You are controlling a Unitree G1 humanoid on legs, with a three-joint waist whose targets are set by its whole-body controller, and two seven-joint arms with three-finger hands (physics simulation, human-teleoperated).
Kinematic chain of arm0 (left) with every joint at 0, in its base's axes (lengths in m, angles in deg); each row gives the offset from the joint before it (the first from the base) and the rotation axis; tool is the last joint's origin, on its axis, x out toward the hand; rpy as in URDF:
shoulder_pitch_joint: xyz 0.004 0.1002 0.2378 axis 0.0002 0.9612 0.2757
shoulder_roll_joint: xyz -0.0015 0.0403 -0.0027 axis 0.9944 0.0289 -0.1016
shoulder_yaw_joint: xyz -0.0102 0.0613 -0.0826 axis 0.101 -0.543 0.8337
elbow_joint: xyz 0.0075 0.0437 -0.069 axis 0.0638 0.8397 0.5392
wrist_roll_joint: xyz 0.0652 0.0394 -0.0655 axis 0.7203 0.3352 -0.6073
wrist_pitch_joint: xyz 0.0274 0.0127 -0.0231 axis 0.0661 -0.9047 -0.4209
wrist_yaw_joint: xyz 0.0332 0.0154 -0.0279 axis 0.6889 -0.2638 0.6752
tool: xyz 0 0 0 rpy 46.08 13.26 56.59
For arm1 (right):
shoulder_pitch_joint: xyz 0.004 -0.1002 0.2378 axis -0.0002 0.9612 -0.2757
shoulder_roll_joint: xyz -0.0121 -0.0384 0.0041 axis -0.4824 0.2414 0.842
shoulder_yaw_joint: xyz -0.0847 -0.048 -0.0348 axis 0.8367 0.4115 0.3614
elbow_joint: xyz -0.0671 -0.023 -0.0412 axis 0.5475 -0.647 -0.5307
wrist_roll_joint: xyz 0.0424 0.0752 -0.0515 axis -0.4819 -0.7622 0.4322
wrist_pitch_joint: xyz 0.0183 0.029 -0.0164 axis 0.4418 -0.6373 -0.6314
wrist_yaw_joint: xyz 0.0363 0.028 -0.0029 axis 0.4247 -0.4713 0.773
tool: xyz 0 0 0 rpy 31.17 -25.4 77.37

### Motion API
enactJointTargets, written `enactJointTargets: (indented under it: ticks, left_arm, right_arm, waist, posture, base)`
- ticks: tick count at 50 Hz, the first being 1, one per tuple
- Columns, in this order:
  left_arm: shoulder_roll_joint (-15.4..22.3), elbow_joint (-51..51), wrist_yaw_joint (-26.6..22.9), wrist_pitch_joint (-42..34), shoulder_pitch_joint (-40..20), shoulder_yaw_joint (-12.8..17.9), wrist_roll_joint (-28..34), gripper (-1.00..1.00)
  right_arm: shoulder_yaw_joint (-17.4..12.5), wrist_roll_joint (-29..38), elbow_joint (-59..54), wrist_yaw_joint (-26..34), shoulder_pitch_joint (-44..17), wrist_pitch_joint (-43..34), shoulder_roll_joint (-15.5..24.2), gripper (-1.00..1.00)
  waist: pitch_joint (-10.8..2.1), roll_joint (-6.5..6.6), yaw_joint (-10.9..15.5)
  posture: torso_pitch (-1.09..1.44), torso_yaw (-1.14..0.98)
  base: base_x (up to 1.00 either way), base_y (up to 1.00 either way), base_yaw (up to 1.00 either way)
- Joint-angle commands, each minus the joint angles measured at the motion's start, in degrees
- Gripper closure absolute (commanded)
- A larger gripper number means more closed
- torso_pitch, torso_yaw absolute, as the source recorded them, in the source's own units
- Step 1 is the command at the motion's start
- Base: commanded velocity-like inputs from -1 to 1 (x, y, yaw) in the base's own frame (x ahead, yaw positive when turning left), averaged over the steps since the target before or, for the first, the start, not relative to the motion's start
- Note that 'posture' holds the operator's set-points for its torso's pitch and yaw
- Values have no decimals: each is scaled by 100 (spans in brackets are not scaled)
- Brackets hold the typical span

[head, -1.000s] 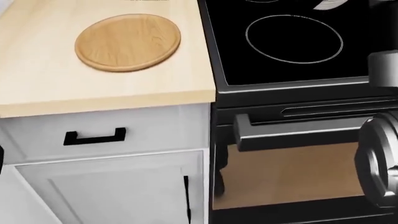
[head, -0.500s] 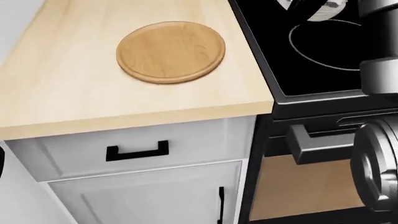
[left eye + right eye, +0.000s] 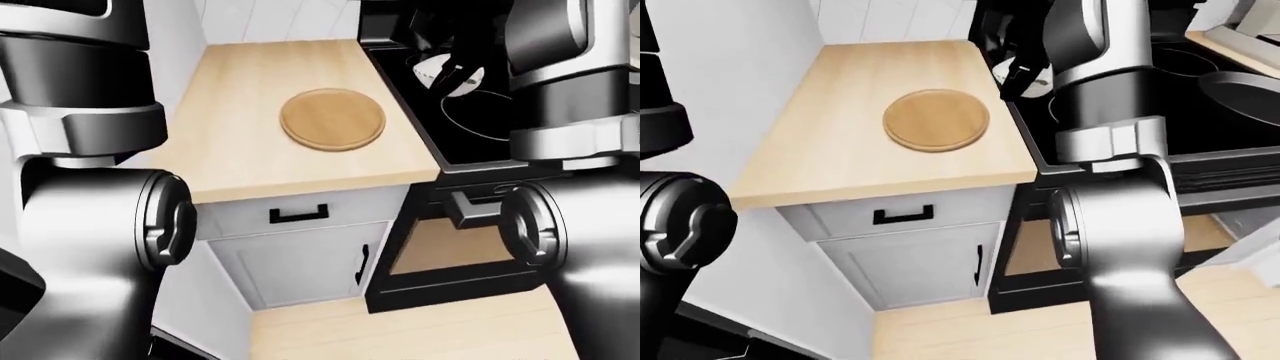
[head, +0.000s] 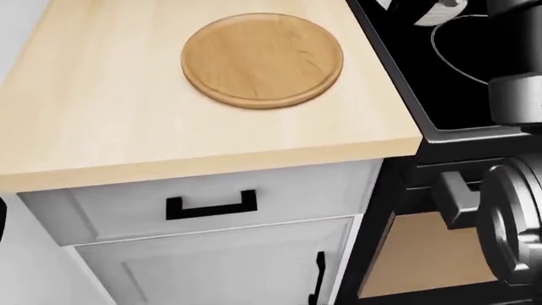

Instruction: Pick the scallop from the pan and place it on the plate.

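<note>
A round wooden plate (image 4: 262, 60) lies on the light wood counter (image 4: 101, 127); nothing is on it. My right hand (image 3: 445, 66) is up over the left edge of the black stove (image 3: 485, 124), to the right of the plate. Its dark fingers are closed round a white scallop (image 3: 468, 82), which also shows at the top right of the head view (image 4: 440, 9). A dark pan (image 3: 1250, 90) sits on the stove at the far right of the right-eye view. My left forearm (image 3: 70, 82) fills the left of the left-eye view; its hand is out of view.
White cabinet with a black drawer handle (image 4: 211, 206) stands under the counter. The oven's handle (image 3: 470, 210) and door are below the cooktop. A white wall runs along the counter's left side (image 3: 730, 90). Wood floor shows at the bottom (image 3: 400, 330).
The head view has shifted, so the plate and counter now sit further right and look larger. My right hand with the scallop has come closer to the plate.
</note>
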Motion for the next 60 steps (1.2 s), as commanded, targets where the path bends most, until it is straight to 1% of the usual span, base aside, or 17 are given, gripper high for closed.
enactJointTargets:
  ticks: [1, 16, 17, 22, 28, 31, 34, 37, 41, 44, 45, 47, 54, 56, 57, 58, 60]
  left_arm:
    - [16, -210, 7, 182, -266, -9, 1, -100]
    - [10, -253, 12, 172, -223, 0, 0, -100]
    - [14, -261, 11, 162, -226, 1, -1, -100]
    - [13, -251, 16, 173, -226, 4, -6, -100]
    - [27, -279, 13, 151, -223, 9, -13, -100]
    - [29, -283, 12, 147, -222, 7, -15, -100]
    - [24, -299, 16, 137, -216, 7, -18, -100]
    - [20, -319, 18, 129, -199, 5, -20, -100]
    - [25, -299, 14, 133, -216, 0, -18, -100]
    - [26, -289, 13, 156, -187, 0, -16, -100]
    - [32, -285, 8, 158, -191, -1, -15, -100]
    - [43, -249, 7, 162, -235, 4, -13, -100]
    - [34, -222, 8, 175, -265, -1, -8, -100]
    - [33, -225, 9, 173, -265, 0, -8, -100]
    - [30, -234, 10, 170, -256, 1, -8, -100]
    - [31, -246, 9, 164, -248, 0, -7, -100]
    - [34, -251, 10, 159, -248, 2, -7, -100]
  right_arm:
    - [-105, 40, 210, -115, -262, 23, 133, 100]
    - [-89, 94, 277, -100, -207, 45, 153, 100]
    - [-92, 95, 285, -91, -206, 42, 150, 100]
    - [-90, 109, 265, -91, -228, 57, 141, 100]
    - [-93, 112, 258, -81, -236, 60, 130, 100]
    - [-94, 116, 267, -76, -231, 55, 127, 100]
    - [-97, 115, 268, -64, -242, 56, 130, 100]
    - [-98, 114, 264, -68, -228, 64, 131, 100]
    - [-93, 105, 200, -89, -273, 79, 109, 100]
    - [-89, 98, 172, -107, -275, 99, 103, 100]
    - [-89, 98, 166, -105, -281, 99, 103, 100]
    - [-84, 101, 157, -98, -306, 95, 102, 100]
    - [-84, 96, 161, -81, -311, 101, 98, 100]
    - [-84, 94, 152, -87, -314, 106, 97, 100]
    - [-92, 85, 159, -60, -314, 84, 92, 100]
    - [-95, 81, 176, -47, -308, 74, 92, 100]
    - [-91, 79, 199, -34, -306, 66, 90, 100]
  waist:
    - [-258, 54, -40]
    - [-258, 35, -8]
    - [-432, 58, 2]
    - [-336, 136, 37]
    - [-407, 270, 12]
    - [-356, 162, 57]
    - [-296, -123, 74]
    - [-371, -97, 107]
    - [-367, 112, 79]
    - [-386, 467, 17]
    - [-396, 281, 52]
    - [-357, 511, 3]
    - [-320, 186, 32]
    - [-342, 12, 66]
    - [-223, -162, 87]
    - [-310, -268, 63]
    - [-235, -144, 83]
  posture:
    - [0, 0]
    - [0, 0]
    - [0, 0]
    - [0, 0]
    - [0, 0]
    - [0, 0]
    - [0, 0]
    - [0, 0]
    - [0, 0]
    - [0, 0]
    - [0, 0]
    - [0, 0]
    - [0, 0]
    - [0, 0]
    - [0, 0]
    - [0, 0]
    - [0, 0]
  base:
    - [0, 0, 0]
    - [0, 0, 0]
    - [7, 0, 0]
    - [16, 0, 0]
    - [18, 0, 0]
    - [18, 0, 0]
    - [18, 0, 0]
    - [18, 0, 0]
    - [19, 0, 0]
    - [18, 0, 0]
    - [19, 0, 0]
    - [19, 0, 0]
    - [18, 0, 0]
    - [18, 0, 0]
    - [0, 0, 0]
    - [0, 0, 0]
    - [0, 0, 0]
